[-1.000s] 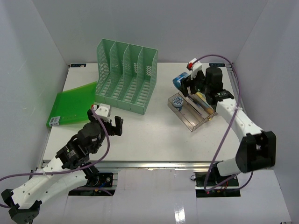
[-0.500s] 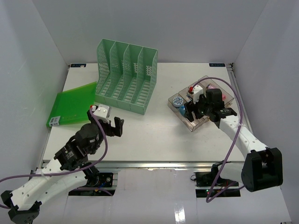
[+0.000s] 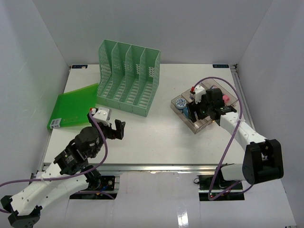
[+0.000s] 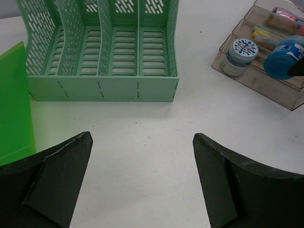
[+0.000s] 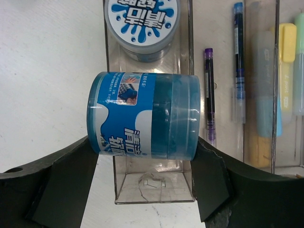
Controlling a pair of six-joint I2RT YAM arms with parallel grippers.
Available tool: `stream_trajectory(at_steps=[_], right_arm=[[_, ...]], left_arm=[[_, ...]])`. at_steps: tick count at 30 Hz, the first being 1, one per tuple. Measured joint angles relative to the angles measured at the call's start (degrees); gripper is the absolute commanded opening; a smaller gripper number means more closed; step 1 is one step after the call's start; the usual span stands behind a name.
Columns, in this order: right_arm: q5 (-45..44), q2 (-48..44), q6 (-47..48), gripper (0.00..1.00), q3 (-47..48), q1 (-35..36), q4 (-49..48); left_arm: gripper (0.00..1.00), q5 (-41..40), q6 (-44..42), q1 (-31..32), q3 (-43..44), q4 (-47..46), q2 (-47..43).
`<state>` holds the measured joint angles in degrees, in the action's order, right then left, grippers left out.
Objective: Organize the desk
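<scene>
— White walls [image 3: 199, 28] box in the white counter [image 3: 156, 137], which spreads beneath both arms.
— And the pincers?
— The left pincer [image 4: 142, 137] gapes wide above bare counter, before the green file rack [image 4: 102, 88]. The right pincer [image 5: 145, 142] clamps a blue jar [image 5: 142, 116] sideways over the front compartment of the clear tray [image 5: 152, 190].
— Any writing?
— Chinese characters: white on the jar's label, blue on the round tin [image 5: 142, 21] just beyond. 1 purple pen [image 5: 209, 95] lies alongside.
</scene>
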<state>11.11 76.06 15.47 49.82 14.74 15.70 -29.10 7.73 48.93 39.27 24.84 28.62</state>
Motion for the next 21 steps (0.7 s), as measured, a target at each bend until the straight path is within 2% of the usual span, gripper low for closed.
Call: stream_trajectory(at_steps=[7, 12, 21], right_arm=[[-2.76, -0.03, 0.21, 0.08, 0.00, -0.08, 0.57], [-1.98, 0.32, 0.21, 0.13, -0.02, -0.11, 0.40], [-1.04, 1.02, 0.78, 0.14, -0.02, -0.09, 0.67]], left_arm=[[0.98, 0.16, 0.00, 0.00, -0.17, -0.01, -0.01], [0.98, 0.22, 0.00, 0.00, -0.17, -0.02, -0.17], [0.98, 0.24, 0.00, 0.00, -0.17, -0.01, -0.63]])
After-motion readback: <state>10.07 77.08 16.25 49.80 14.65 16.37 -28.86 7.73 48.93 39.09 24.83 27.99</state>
